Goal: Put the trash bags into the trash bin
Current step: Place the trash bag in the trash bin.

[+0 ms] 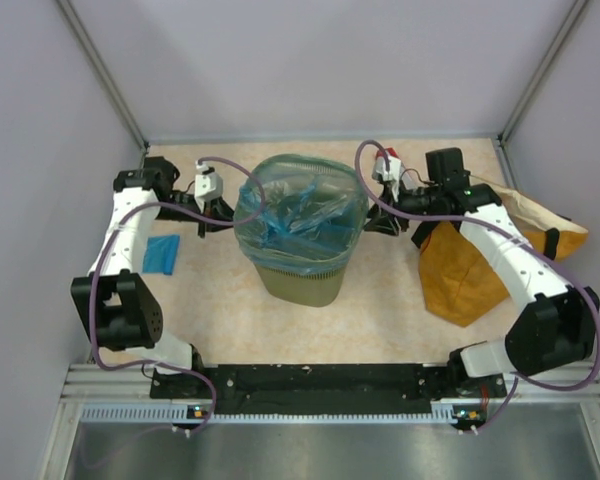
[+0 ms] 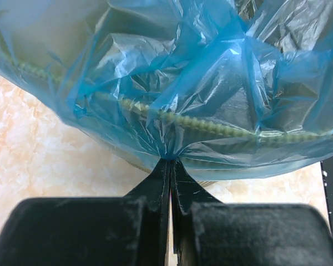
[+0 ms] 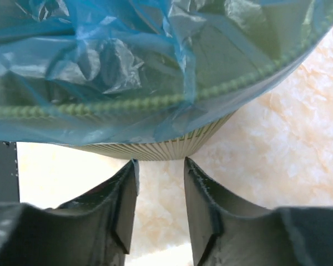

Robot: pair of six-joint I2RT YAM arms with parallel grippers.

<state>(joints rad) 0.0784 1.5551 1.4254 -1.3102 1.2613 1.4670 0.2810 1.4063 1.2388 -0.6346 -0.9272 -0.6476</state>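
Note:
An olive-green plastic trash bin [image 1: 302, 282] stands mid-table. A big crinkly light-blue trash bag [image 1: 298, 215] lines it, its edge folded down over the rim. My left gripper [image 1: 223, 213] is at the bin's left side, shut on a pinch of the bag's hem [image 2: 171, 157]. My right gripper [image 1: 378, 222] is at the bin's right side, open with nothing between its fingers [image 3: 160, 162], just below the bag's hem [image 3: 155, 130]. A small folded blue trash bag [image 1: 162, 253] lies flat on the table at the left.
A mustard-orange sack [image 1: 472, 262] with black handles lies under my right arm at the right. Something red shows near the right wrist. Walls close the table on three sides.

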